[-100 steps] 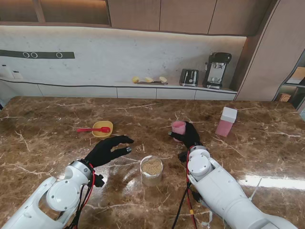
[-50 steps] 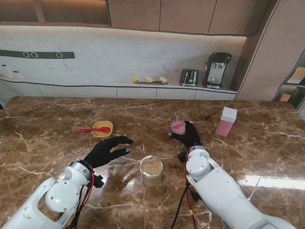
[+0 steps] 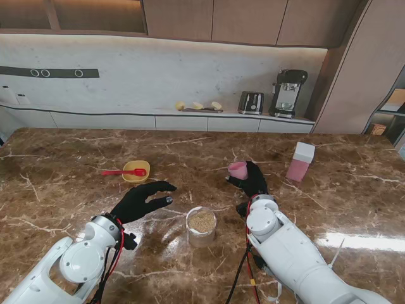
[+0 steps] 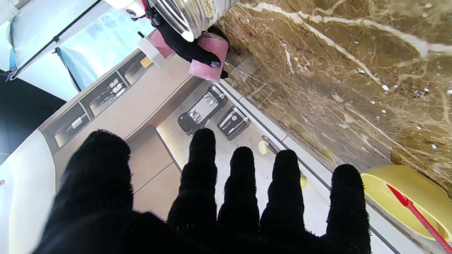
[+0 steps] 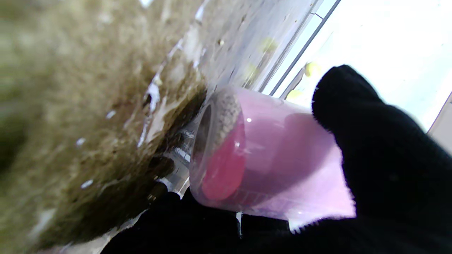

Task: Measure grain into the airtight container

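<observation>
Stand view: we see the marble table (image 3: 76,158) with both arms rising from the lower corners of the frame.
Right hand: our right hand (image 3: 253,180), at centre-right of the frame, is closed around a pink measuring cup (image 3: 238,170), which is tilted and appears lifted off the table.
Right wrist view: the cup (image 5: 261,155) is roughly upright in the grip, mouth up; a speckled layer near the base may be grain, but we cannot confirm it.
Left hand: our left hand (image 3: 142,197), at lower left of centre, has its fingers (image 4: 243,183) spread and holds nothing.
Container: the clear airtight container (image 3: 201,226), lid off and holding tan grain, stands at lower centre of the frame, between the two hands.
Other items: a yellow bowl (image 3: 137,171) with a red spoon (image 3: 121,171) sits at left of centre; a pink lidded box (image 3: 300,161) at right.
Handling: we judge the cup light, rigid and smooth, so it may slip; grip around the wall, clear of the mouth. We judge the container stiff and easily tipped; steady it at the side wall.
</observation>
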Robot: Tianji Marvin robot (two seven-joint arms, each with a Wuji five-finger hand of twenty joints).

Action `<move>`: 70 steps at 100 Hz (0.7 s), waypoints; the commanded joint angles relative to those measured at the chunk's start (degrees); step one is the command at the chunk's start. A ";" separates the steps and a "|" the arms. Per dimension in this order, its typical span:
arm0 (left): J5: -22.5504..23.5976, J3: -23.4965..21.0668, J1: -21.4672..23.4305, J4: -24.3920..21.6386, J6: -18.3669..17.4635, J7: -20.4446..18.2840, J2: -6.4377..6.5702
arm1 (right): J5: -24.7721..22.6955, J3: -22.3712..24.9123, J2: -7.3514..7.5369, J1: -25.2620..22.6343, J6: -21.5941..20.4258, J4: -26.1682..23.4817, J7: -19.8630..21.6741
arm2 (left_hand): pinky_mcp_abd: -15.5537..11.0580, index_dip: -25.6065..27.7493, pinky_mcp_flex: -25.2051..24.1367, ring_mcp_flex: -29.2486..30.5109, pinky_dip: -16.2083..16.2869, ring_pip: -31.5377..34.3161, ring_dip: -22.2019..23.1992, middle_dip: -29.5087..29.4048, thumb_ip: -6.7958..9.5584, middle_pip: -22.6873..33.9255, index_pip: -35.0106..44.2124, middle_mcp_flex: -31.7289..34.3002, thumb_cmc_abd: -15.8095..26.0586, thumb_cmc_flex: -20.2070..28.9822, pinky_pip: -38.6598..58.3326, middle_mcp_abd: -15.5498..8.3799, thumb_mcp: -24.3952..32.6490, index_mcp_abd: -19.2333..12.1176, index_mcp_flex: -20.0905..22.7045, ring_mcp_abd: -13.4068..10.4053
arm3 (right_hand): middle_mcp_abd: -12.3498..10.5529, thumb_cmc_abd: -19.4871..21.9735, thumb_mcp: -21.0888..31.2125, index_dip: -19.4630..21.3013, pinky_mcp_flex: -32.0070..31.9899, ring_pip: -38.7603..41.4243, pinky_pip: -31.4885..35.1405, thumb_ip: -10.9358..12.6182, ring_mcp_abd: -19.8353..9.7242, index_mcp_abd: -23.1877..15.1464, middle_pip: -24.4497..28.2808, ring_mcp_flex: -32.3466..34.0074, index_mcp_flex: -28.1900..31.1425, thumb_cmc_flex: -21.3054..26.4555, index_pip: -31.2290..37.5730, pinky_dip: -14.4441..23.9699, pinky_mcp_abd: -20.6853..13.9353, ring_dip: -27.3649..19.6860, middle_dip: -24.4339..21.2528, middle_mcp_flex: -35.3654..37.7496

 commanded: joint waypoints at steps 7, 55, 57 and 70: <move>-0.08 0.17 0.33 0.29 -0.09 0.10 -0.05 | 0.23 0.29 0.06 -1.46 0.32 1.57 0.34 | 1.00 0.69 -0.60 -2.73 0.89 -1.75 -0.93 -0.76 -0.45 -1.36 -0.09 -1.64 1.74 0.57 -1.04 0.17 -1.54 0.09 1.26 -3.16 | -0.73 1.60 0.45 0.18 -0.02 0.18 0.84 2.56 1.06 -1.83 0.73 -1.30 1.38 0.14 -0.26 1.77 9.24 0.08 -0.77 -0.92; -0.06 0.07 0.39 0.33 -0.20 0.16 -0.05 | 3.86 1.94 -0.74 -1.52 -3.80 2.62 0.66 | 1.02 0.72 -0.70 -2.69 0.90 -1.74 -0.97 -0.79 -0.47 -1.43 -0.09 -1.66 1.73 0.51 -1.36 0.15 -1.60 0.00 1.27 -3.05 | -0.88 -3.77 7.92 5.29 -1.15 1.57 2.94 1.22 1.19 -6.68 1.98 -1.39 5.56 3.87 6.58 4.88 9.53 4.13 -1.09 3.36; -0.07 0.07 0.38 0.33 -0.21 0.14 -0.05 | 3.89 1.94 -0.71 -1.50 -3.99 2.66 0.85 | 1.02 0.72 -0.70 -2.71 0.90 -1.75 -0.98 -0.80 -0.47 -1.46 -0.10 -1.73 1.74 0.50 -1.37 0.14 -1.60 -0.03 1.25 -3.07 | -0.89 -4.47 7.79 5.03 -1.15 1.50 2.86 1.18 1.26 -6.66 1.91 -1.41 5.32 4.23 6.16 4.82 9.58 4.09 -1.12 3.32; -0.13 0.12 0.35 0.37 -0.22 0.04 -0.03 | 3.93 1.82 -0.80 -1.06 -5.50 3.72 1.34 | 1.00 0.73 -0.65 -2.67 0.93 -1.72 -0.96 -0.78 -0.47 -1.41 -0.07 -1.60 1.65 0.56 -1.37 0.24 -1.59 -0.03 1.31 -2.99 | -0.66 -7.75 7.59 4.16 -1.11 1.27 2.62 0.92 1.55 -5.63 1.49 -1.45 3.52 4.86 4.52 4.66 10.04 4.03 -1.26 3.04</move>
